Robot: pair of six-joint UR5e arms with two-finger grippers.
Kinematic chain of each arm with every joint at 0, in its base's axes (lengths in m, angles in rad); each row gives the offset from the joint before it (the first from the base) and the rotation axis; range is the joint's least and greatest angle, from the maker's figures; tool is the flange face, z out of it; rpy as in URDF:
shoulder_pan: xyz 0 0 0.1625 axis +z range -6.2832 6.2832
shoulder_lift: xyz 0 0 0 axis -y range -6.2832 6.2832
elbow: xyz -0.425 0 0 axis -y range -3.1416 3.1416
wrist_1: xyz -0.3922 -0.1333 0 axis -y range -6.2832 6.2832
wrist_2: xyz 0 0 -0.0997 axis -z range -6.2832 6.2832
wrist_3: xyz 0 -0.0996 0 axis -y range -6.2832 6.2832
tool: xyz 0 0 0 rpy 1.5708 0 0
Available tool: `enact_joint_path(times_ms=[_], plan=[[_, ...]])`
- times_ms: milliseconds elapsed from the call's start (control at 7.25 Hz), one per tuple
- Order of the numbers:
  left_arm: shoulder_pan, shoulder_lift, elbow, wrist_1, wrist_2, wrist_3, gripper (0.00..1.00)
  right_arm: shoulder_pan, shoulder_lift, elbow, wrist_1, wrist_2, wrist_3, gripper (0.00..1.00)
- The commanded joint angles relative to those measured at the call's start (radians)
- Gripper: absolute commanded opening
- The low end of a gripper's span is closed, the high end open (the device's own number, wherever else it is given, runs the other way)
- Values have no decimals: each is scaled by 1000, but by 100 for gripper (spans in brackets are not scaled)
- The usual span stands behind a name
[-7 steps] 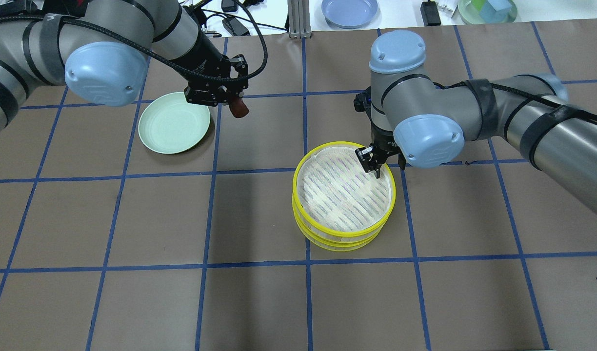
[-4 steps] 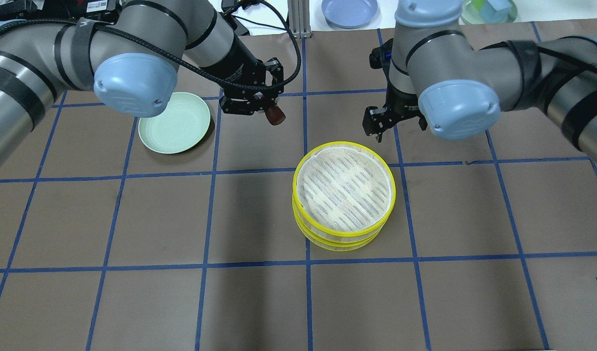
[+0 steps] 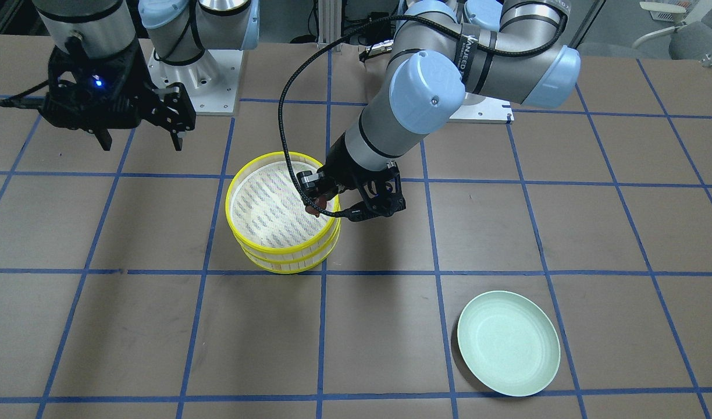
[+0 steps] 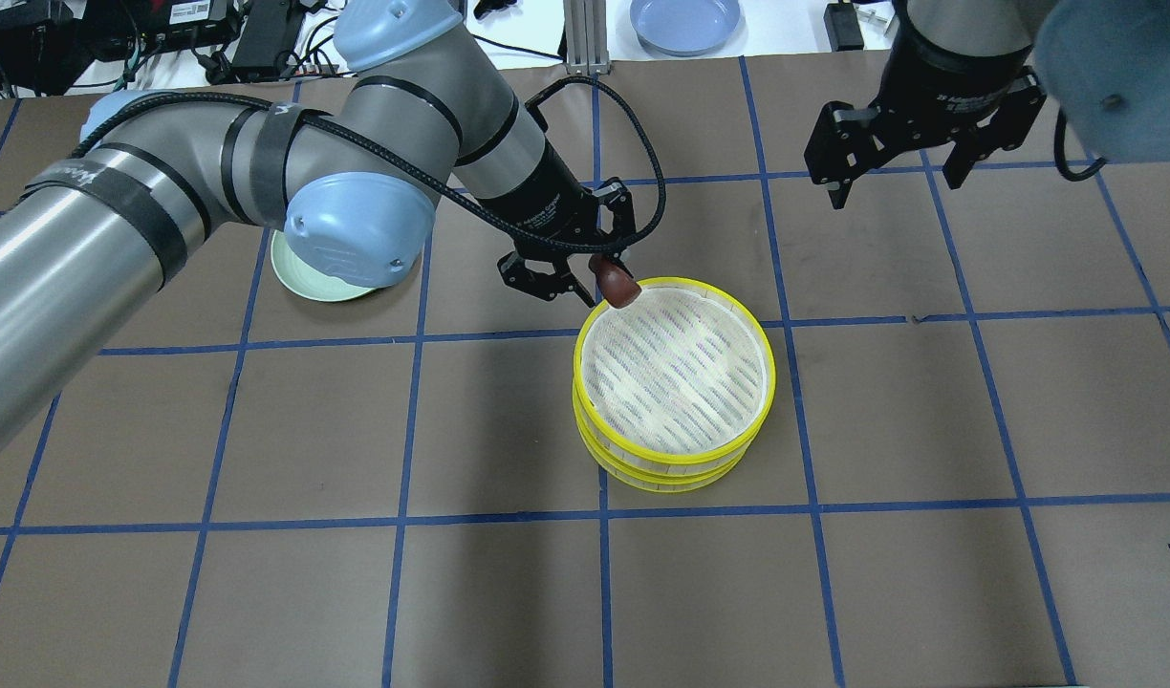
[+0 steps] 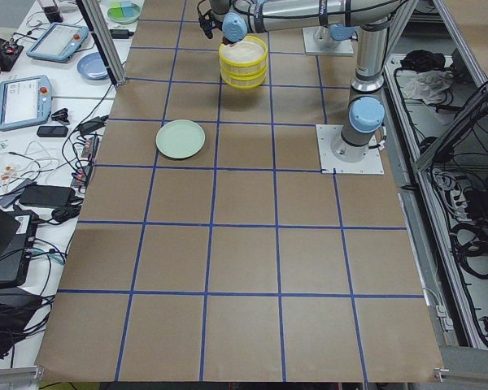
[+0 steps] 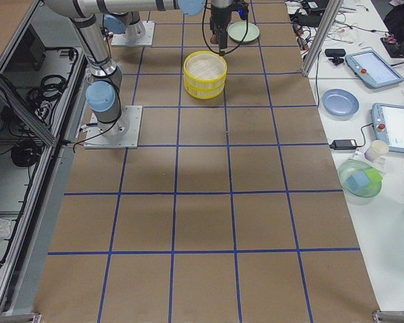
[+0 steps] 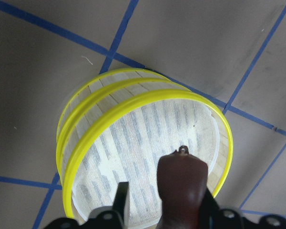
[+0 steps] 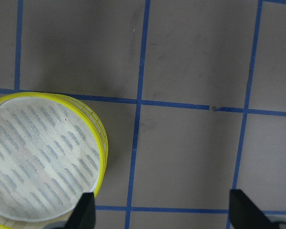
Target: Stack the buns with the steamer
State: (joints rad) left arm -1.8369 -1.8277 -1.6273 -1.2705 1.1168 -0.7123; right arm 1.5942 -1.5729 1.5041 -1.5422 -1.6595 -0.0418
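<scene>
Overhead exterior: left claw (image 4: pixel 606 275) opening to let go of the reddish-brown bun (image 4: pixel 621 288), hanging over the steamer (image 4: pixel 674 460) at its far-left rim. Best to centre it over the liner and lower it before releasing. Right claw (image 4: pixel 898 186) spread apart, empty.

The arm's black strap (image 3: pixel 468 51) seems to read "WANJEED"; remaining lettering is too small.

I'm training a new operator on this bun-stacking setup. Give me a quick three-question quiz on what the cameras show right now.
1. How many buns lie on the green plate?
2. Where is the brown bun? A: on the plate. B: in the left gripper, at the steamer's edge. C: lying flat inside the steamer.
3. True or false: the right gripper is open and empty.
Key: 1 none; 2 B; 3 true.
</scene>
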Motion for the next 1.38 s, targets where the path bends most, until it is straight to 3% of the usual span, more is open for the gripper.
enact_joint_path(times_ms=[0, 276, 414, 828, 1103, 1241], plan=[[-37, 1, -9, 19, -17, -75, 100, -5, -30, -19, 33, 35, 75, 100], [-38, 10, -6, 20, -5, -75, 100, -3, -30, -19, 27, 58, 119, 100], [-19, 37, 4, 16, 65, -35, 100, -3, -38, -19, 30, 49, 119, 100], [109, 71, 95, -27, 127, 306, 100, 0, -39, -18, 21, 61, 120, 100], [204, 97, 96, -50, 349, 613, 100, 0, -41, -18, 24, 57, 119, 100], [241, 117, 98, -68, 401, 644, 100, 1, -41, -18, 4, 61, 119, 100]])
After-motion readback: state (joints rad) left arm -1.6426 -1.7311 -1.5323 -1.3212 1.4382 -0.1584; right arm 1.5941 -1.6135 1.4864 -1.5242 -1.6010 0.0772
